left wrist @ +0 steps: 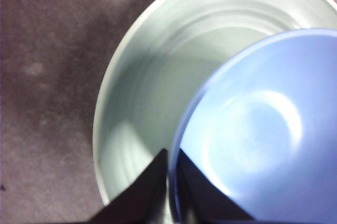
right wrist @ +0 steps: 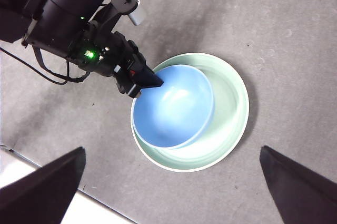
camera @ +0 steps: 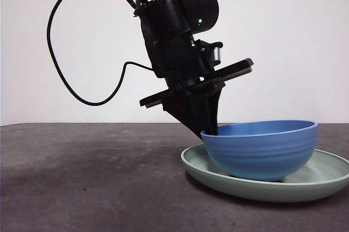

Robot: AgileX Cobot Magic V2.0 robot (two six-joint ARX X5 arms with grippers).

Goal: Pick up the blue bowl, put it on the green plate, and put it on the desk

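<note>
Between the left gripper's (left wrist: 169,182) clamped fingers sits the blue bowl's (left wrist: 263,129) rim, over the green plate (left wrist: 152,92).

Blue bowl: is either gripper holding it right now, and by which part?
Yes. The left gripper pinches the blue bowl by its rim, one jaw inside, one outside. The right gripper holds nothing.

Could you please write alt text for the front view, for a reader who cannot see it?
The left gripper, reaching down from above, is shut on the left-hand rim of the blue bowl, which sits inside the green plate on the desk. A black cable loops behind the arm against a white wall.
</note>
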